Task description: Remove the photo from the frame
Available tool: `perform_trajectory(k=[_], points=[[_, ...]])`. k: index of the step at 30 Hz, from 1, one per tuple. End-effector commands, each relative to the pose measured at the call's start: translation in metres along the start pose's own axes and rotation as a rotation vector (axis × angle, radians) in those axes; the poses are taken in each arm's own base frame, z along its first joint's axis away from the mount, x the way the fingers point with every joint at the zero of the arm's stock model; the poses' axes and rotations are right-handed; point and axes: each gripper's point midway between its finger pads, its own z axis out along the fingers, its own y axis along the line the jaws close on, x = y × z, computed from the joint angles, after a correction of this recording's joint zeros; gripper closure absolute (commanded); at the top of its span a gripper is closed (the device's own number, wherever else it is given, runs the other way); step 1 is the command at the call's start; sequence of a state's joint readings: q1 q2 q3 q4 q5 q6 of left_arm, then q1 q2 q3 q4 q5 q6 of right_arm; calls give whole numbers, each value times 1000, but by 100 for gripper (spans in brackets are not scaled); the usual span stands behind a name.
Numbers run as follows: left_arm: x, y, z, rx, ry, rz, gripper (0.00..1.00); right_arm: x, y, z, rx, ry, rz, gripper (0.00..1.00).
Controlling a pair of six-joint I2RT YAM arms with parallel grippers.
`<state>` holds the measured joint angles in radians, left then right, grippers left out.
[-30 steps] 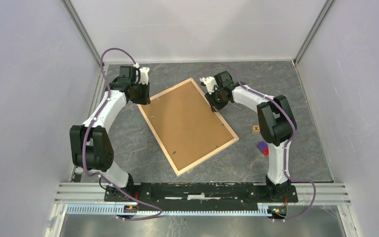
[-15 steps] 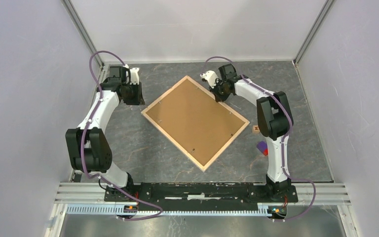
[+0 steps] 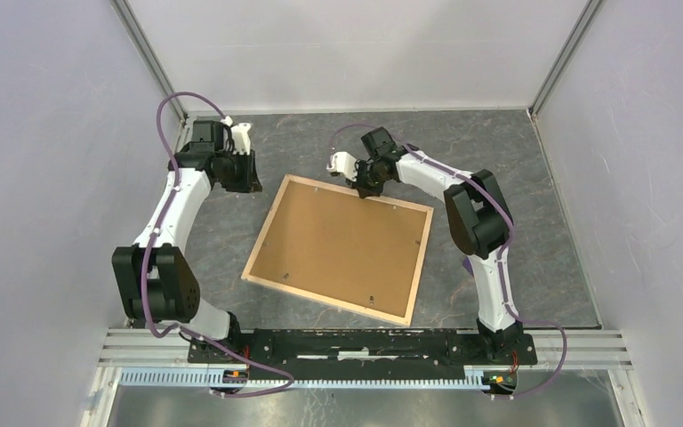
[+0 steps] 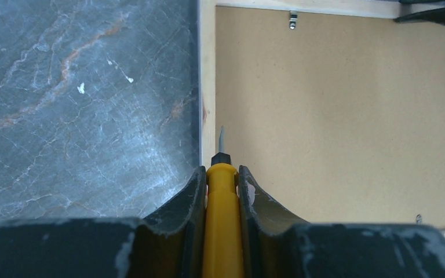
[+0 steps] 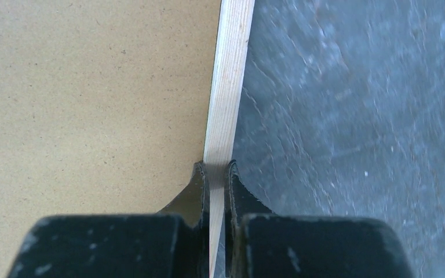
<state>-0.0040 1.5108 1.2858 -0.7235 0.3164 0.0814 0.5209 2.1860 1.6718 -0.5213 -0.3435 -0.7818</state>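
Observation:
The frame (image 3: 325, 301) lies face down mid-table, its brown backing panel (image 3: 338, 245) up inside pale wood edges. My right gripper (image 3: 366, 189) is at its far edge. In the right wrist view the right gripper (image 5: 216, 168) is shut on that wood edge (image 5: 229, 87), one finger over the panel (image 5: 92, 87) and one outside. My left gripper (image 3: 247, 178) hovers off the far-left corner. It (image 4: 220, 171) is shut on a yellow screwdriver (image 4: 222, 220), whose tip (image 4: 221, 136) points along the frame's side rail (image 4: 207, 87). Small clips (image 4: 292, 19) show on the back. The photo is hidden under the panel.
Grey marbled tabletop (image 3: 542, 267) surrounds the frame. Pale enclosure walls stand close on the left, right and back. An aluminium rail (image 3: 365, 342) carrying both arm bases runs along the near edge.
The right gripper has closed on the frame's edge and swung leftward, turning the frame anticlockwise until its far edge lies nearly level. The left arm has drawn back slightly to the left.

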Motion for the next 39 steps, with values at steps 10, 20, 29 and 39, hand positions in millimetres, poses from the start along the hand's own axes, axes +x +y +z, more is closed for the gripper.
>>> perform_trajectory(k=[10,20,29,39], points=[[82,-21,-27,174,214,389,98,-15,-22,7,44,-8,-114,99],[99,-27,-10,62,246,662,98,-19,-44,3,159,-13,-51,80],[90,-22,10,-42,223,734,98,-10,-40,4,163,9,-25,75],[95,-21,22,-32,251,758,98,-5,-37,8,162,11,12,75]])
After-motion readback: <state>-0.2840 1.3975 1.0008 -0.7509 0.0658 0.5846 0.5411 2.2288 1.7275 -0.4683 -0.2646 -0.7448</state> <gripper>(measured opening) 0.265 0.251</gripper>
